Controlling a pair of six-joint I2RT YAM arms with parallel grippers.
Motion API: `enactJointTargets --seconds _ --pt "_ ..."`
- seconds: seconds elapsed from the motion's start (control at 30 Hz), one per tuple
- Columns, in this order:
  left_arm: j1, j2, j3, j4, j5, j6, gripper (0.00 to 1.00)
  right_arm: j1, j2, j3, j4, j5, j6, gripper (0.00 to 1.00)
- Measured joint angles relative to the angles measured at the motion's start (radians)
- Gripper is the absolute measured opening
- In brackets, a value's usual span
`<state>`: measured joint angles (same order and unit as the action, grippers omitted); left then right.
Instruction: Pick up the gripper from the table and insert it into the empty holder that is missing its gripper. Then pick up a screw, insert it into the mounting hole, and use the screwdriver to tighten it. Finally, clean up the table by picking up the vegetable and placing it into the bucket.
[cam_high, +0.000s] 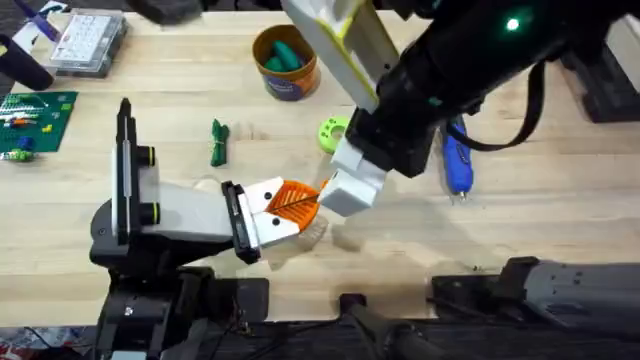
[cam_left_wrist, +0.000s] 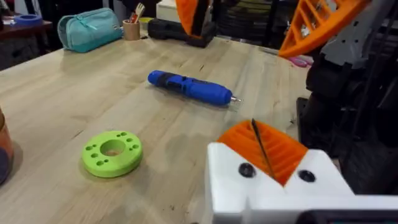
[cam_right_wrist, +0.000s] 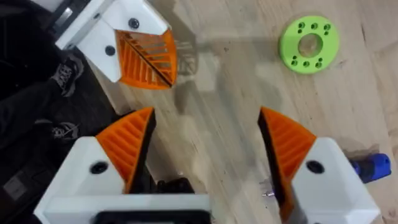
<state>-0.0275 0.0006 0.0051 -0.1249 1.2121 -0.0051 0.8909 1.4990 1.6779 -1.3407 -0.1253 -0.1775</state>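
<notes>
Beside the holder (cam_high: 240, 222), the left gripper (cam_left_wrist: 266, 152) is shut on nothing; the right gripper (cam_right_wrist: 205, 146) is gaping wide, empty, nearby.

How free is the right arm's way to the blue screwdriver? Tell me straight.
Probably free, yes. The right gripper is open and empty, and the screwdriver lies bare on the table just beside it, with nothing between them.
</notes>
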Motion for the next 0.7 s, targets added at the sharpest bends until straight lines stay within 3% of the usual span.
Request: enactJointTargets --seconds 0.2,0.47,0.7 --pt "0.000 0.000 0.000 0.000 0.000 0.010 0.019 -0.009 0.000 0.000 0.002 -0.002 -0.002 0.997" --pt "0.000 0.000 0.000 0.000 0.000 0.013 0.019 -0.217 0.000 -0.002 -0.021 -0.006 0.037 0.997" --pt "0.000 0.000 0.000 0.000 0.000 0.013 0.019 -0.325 0.000 -0.010 -0.028 -0.006 0.060 0.997"
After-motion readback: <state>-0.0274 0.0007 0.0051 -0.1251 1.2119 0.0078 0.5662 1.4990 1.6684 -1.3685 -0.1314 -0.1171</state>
